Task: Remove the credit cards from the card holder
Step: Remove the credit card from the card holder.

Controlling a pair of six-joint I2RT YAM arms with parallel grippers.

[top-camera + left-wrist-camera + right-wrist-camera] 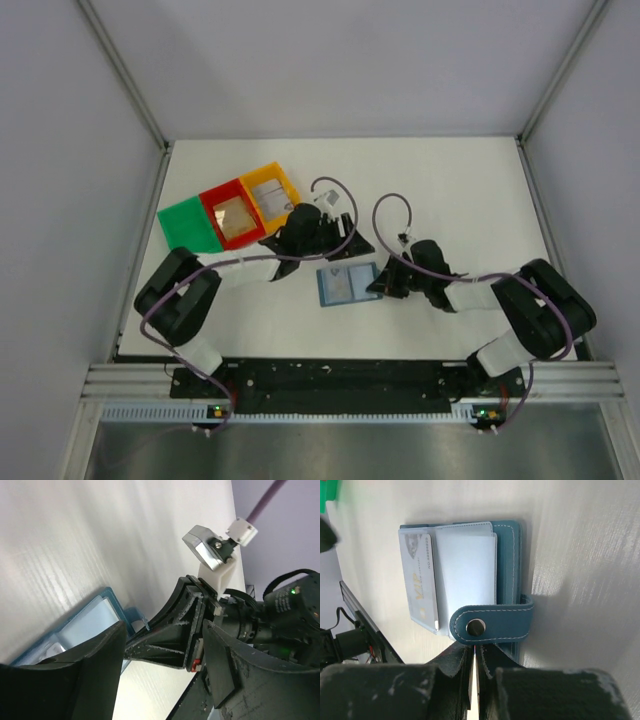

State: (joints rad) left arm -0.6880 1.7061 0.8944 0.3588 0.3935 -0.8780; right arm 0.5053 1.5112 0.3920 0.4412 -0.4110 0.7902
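Note:
The blue card holder (345, 285) lies open on the white table, its pale pockets facing up (465, 570). A grey card with gold lettering (418, 580) sits in its left pocket, one edge sticking out. The snap strap (492, 624) folds over the right edge. My right gripper (475, 652) is shut, its tips against the strap's edge with nothing visible between them; from above it (379, 283) sits at the holder's right edge. My left gripper (350, 244) hovers just beyond the holder, open and empty (165, 680); the holder's corner (95, 622) shows past its left finger.
Green (188, 222), red (212, 205) and yellow (283, 183) trays stand in a row at the back left; the red and yellow ones each hold a card. The right arm's gripper (170, 635) and its camera mount fill the left wrist view close ahead.

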